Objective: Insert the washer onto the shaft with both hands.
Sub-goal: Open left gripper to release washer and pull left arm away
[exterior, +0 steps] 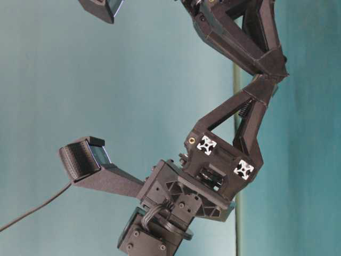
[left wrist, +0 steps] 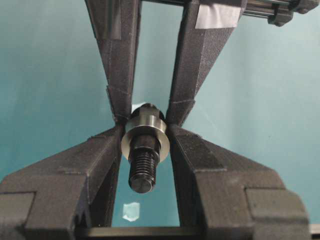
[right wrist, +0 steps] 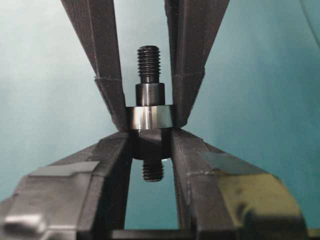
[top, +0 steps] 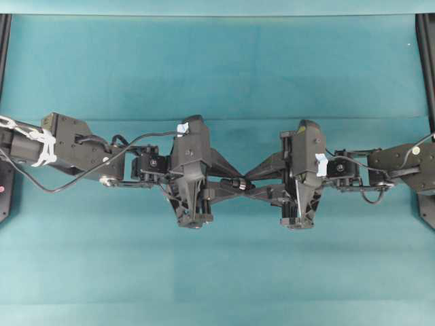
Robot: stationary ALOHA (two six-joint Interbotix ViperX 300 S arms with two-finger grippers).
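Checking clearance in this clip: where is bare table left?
Bare teal cloth lies behind the arms and in front of them. It is crowded mid-table, where left gripper and right gripper meet around the shaft and washer.

Both arms met tip to tip at mid-span, each stretched level towards the other. The left arm (top: pixel 68 142) reached in from one side and the right arm (top: pixel 408 163) from the other, wrists straight and cameras riding on top. The right gripper (right wrist: pixel 150 139) was clamped tight on the shaft (right wrist: pixel 149 60), its fingers (right wrist: pixel 112 155) nearly parallel. Directly opposite, nose to nose with it, the left gripper (left wrist: pixel 144 132) stood partly parted, its fingertips (left wrist: pixel 107 145) flanking the washer (left wrist: pixel 147 125). Whether they gripped it could not be made out.
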